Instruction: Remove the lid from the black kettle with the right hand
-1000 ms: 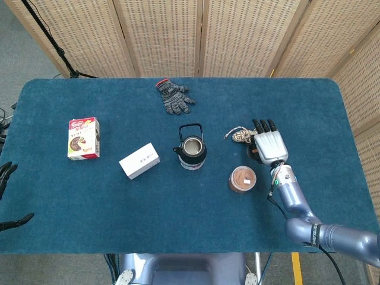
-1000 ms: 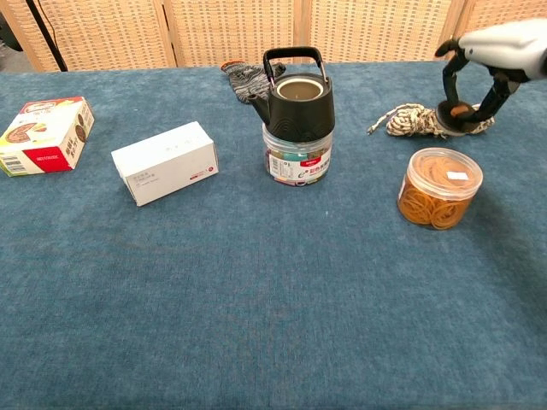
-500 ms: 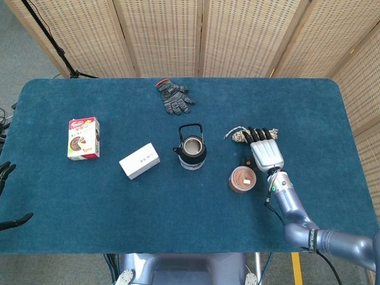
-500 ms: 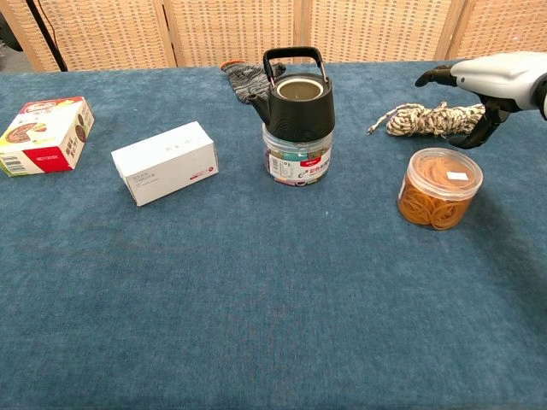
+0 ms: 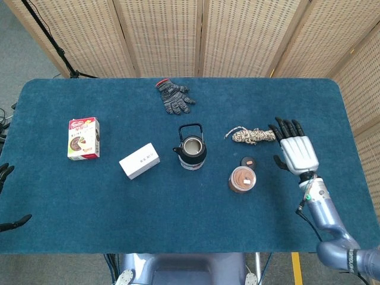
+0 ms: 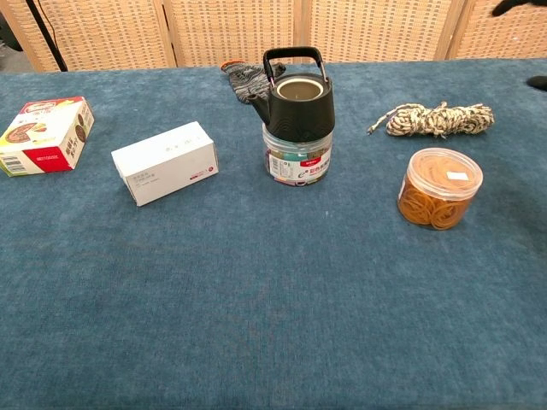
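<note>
The black kettle (image 5: 193, 148) (image 6: 299, 107) stands mid-table on a small clear jar (image 6: 295, 162), its mouth uncovered and its handle upright. A small dark round lid (image 5: 248, 161) lies on the cloth just behind the rubber-band jar (image 5: 241, 179) (image 6: 439, 188); the chest view does not show it. My right hand (image 5: 298, 151) hovers to the right of the lid, apart from it, fingers spread and holding nothing. Only dark tips of it (image 6: 506, 7) show at the chest view's right edge. My left hand (image 5: 6, 173) shows only as dark fingers at the far left table edge.
A coil of rope (image 5: 252, 136) (image 6: 438, 120) lies behind the lid. A white box (image 5: 139, 160) (image 6: 165, 161) and a red snack box (image 5: 83, 138) (image 6: 47, 134) sit to the left. A grey glove (image 5: 173, 97) lies at the back.
My right hand let go of the lid beside the rubber-band jar, spread its fingers and drew away to the right. The lid now lies on the cloth.
</note>
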You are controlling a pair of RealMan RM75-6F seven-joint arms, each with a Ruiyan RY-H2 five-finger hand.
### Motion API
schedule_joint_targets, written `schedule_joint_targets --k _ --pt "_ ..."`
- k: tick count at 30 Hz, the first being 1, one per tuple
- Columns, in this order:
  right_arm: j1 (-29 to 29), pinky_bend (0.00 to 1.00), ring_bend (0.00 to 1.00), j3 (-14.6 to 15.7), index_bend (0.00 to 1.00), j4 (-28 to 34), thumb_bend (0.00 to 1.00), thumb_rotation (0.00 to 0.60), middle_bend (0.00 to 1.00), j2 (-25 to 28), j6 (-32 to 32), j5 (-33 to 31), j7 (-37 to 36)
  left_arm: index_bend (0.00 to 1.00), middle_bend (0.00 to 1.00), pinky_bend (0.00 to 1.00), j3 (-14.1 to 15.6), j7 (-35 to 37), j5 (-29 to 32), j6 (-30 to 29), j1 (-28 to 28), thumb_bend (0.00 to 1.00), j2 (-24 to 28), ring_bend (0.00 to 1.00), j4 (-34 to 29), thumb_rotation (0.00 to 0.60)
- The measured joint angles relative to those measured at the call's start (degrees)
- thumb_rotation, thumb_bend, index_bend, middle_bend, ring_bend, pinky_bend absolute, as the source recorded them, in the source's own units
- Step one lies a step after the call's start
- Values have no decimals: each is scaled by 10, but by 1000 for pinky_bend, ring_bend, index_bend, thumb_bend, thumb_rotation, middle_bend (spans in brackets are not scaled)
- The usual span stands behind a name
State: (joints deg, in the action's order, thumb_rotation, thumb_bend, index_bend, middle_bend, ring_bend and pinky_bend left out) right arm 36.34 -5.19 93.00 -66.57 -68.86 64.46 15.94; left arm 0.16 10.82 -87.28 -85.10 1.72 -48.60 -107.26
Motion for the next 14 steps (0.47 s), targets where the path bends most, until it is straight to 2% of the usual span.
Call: schedule_joint_targets --k 1,4,8,14 --pt "-13 0 0 5 27 -1 116 600 0 6 -13 16 -12 0 0 0 1 -3 0 0 -1 0 -1 0 0 600" --pt "-58 0 0 25 0 -8 1 600 0 22 -64 68 -54 0 0 0 3 -15 -1 -4 -4 0 -8 0 1 600" --pt "-130 0 0 53 0 -22 0 600 0 33 -137 122 -115 0 0 0 6 -31 -5 -14 -10 0 -20 0 6 600" --pt "-210 0 0 80 0 -57 0 600 0 27 -216 172 -186 0 0 0 7 -54 -3 -17 -14 0 -33 0 14 600"
